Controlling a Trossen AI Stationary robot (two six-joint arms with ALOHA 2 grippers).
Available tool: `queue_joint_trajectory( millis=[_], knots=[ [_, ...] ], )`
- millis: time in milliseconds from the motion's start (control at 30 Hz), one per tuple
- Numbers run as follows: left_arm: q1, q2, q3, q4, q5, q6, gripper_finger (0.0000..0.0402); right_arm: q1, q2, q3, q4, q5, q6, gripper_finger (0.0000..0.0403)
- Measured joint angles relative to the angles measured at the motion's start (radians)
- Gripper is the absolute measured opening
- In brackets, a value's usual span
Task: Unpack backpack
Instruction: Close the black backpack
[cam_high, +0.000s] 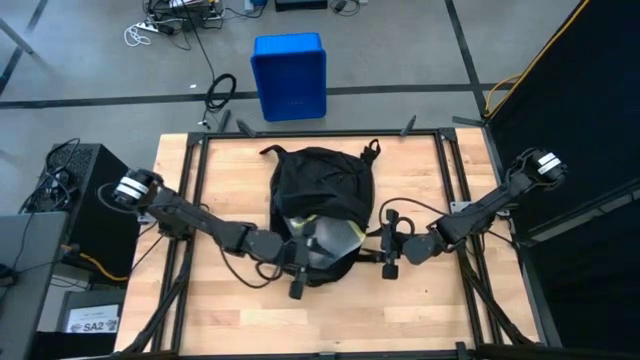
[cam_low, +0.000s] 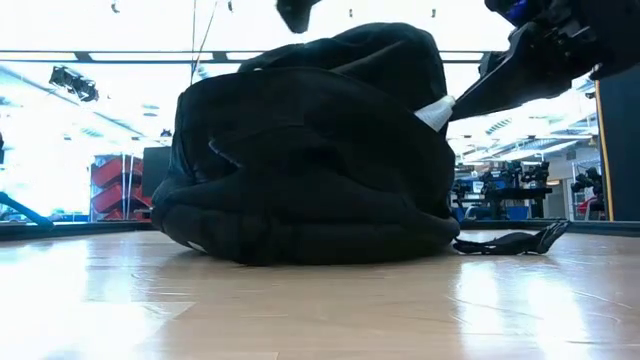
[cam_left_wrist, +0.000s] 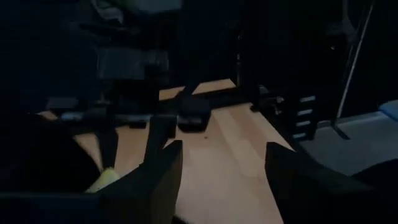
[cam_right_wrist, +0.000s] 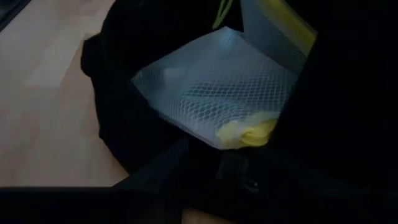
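The black backpack (cam_high: 318, 205) lies on the wooden table's middle, its opening toward the near edge, showing a grey mesh pouch with yellow (cam_right_wrist: 249, 132) trim. My right gripper (cam_high: 378, 243) is at the backpack's right side, part open on the opening's rim. My left gripper (cam_left_wrist: 221, 180) stands open at the opening's near left side (cam_high: 300, 268), nearly level, with only bare table between its fingers. My right gripper holds the rim of the backpack's opening (cam_right_wrist: 186, 152), next to the grey mesh pouch (cam_low: 437, 112). It comes from the table's right, slanting down. The rim is held raised while the backpack's body rests on the table. The fingers are dark against black fabric, so the kind of hold stays hidden.
A blue bin (cam_high: 290, 75) stands on the floor beyond the far edge. A black strap (cam_low: 510, 242) lies on the table to the backpack's right. A black frame (cam_high: 320, 133) runs along the table's edges. Bare wood lies near the front edge (cam_high: 330, 320).
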Motion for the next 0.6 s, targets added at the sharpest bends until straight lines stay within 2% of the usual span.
queue_joint_trajectory(
  millis=[133, 367, 500, 600],
  knots=[
    [0.030, 0.116, 0.130, -0.114, 0.000, -0.003, 0.0197, -0.031, 0.000, 0.000, 0.022, -0.047, -0.019, 0.0147],
    [0.072, 0.280, 0.350, -0.357, 0.020, -0.050, 0.0197, -0.063, 0.000, 0.000, 0.026, -0.065, -0.029, 0.0148],
    [0.093, 0.311, 0.407, -0.465, 0.049, -0.109, 0.0197, -0.068, 0.000, 0.000, 0.040, -0.065, -0.044, 0.0147],
    [0.107, 0.318, 0.412, -0.545, 0.006, -0.164, 0.0197, -0.067, 0.000, 0.000, 0.055, -0.065, -0.063, 0.0146]
  ],
)
